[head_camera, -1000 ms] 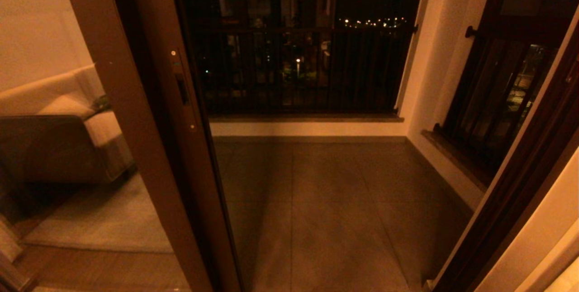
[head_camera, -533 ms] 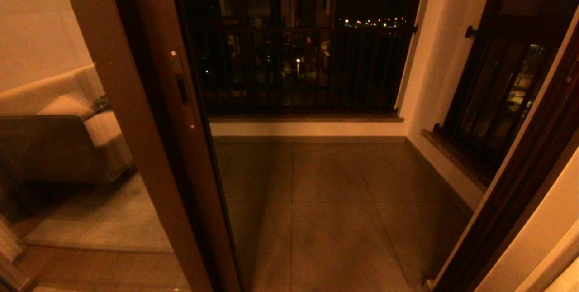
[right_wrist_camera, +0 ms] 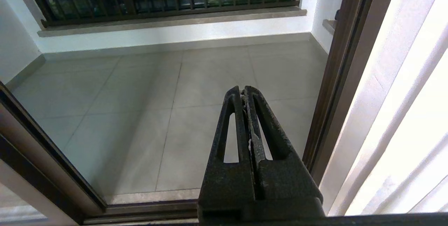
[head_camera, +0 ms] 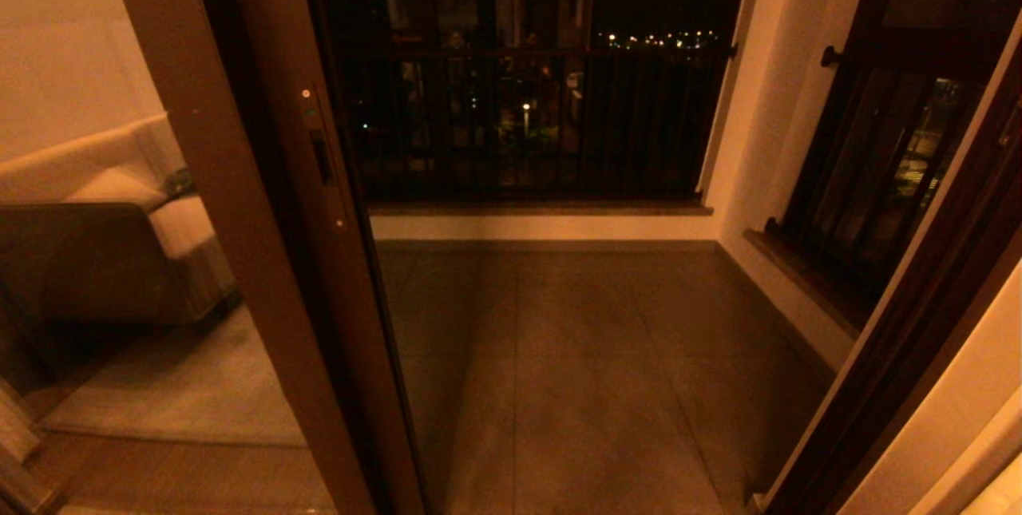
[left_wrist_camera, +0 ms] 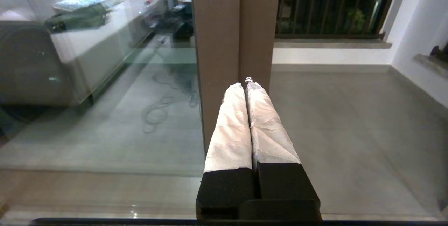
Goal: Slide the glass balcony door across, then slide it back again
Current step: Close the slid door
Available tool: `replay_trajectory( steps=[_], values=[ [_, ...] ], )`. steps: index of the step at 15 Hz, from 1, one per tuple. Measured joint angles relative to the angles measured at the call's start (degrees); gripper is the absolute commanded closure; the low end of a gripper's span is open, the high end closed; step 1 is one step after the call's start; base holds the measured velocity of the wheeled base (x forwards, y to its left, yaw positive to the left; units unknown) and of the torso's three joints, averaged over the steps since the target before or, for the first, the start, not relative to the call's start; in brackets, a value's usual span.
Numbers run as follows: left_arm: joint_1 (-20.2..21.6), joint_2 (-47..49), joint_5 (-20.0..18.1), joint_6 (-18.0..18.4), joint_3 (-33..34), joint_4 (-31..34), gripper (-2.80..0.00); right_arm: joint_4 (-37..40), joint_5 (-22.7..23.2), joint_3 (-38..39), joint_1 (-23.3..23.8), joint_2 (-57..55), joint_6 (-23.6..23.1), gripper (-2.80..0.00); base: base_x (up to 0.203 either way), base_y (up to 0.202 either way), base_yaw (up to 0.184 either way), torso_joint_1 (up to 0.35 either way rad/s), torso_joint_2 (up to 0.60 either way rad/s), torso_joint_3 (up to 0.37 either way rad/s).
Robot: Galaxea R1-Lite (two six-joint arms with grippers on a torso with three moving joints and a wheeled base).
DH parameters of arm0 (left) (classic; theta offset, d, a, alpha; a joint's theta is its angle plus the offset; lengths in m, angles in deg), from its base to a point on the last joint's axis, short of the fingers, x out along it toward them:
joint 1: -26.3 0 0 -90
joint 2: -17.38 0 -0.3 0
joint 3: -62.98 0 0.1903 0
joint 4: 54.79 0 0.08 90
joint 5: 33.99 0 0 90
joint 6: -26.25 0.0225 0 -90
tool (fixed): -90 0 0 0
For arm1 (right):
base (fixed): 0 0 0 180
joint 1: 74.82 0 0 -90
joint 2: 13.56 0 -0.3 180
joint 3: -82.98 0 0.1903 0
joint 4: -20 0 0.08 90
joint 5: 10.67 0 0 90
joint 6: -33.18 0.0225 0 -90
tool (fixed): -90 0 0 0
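The glass balcony door [head_camera: 319, 204] stands at the left of the doorway, its brown stile carrying a narrow handle slot [head_camera: 321, 157] with small screws. Neither gripper shows in the head view. In the left wrist view my left gripper [left_wrist_camera: 246, 83] is shut, its white-wrapped fingers [left_wrist_camera: 231, 124] pressed together with nothing between them. It points low at the door's stile [left_wrist_camera: 257, 26], which stands next to a second brown stile [left_wrist_camera: 215, 26]. In the right wrist view my right gripper [right_wrist_camera: 244, 89] is shut and empty, hanging over the balcony floor tiles [right_wrist_camera: 140, 96].
The doorway opens onto a tiled balcony [head_camera: 575, 371] with a dark railing [head_camera: 527, 116] at the back. A barred window [head_camera: 878, 172] and the dark door frame [head_camera: 918, 323] stand on the right. A sofa [head_camera: 104, 243] shows in the glass at left. The floor track [right_wrist_camera: 140, 212] runs below.
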Motion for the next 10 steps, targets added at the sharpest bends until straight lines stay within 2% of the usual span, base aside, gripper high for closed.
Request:
replay_trajectory(
  steps=[4,6,8,10],
  values=[
    [0.0,0.0,-0.3,1.9,0.0,-0.3,0.0,0.0,0.0,0.0,0.0,0.0,0.0,0.0,0.0,0.0,0.0,0.0,0.0,0.0],
    [0.0,0.0,-2.1,2.5,-0.5,-1.7,0.0,0.0,0.0,0.0,0.0,0.0,0.0,0.0,0.0,0.0,0.0,0.0,0.0,0.0],
    [0.0,0.6,-6.0,2.8,-6.7,0.3,0.0,0.0,0.0,0.0,0.0,0.0,0.0,0.0,0.0,0.0,0.0,0.0,0.0,0.0],
    [0.0,3.9,-10.4,2.9,-15.9,6.5,0.0,0.0,0.0,0.0,0.0,0.0,0.0,0.0,0.0,0.0,0.0,0.0,0.0,0.0]
  ],
)
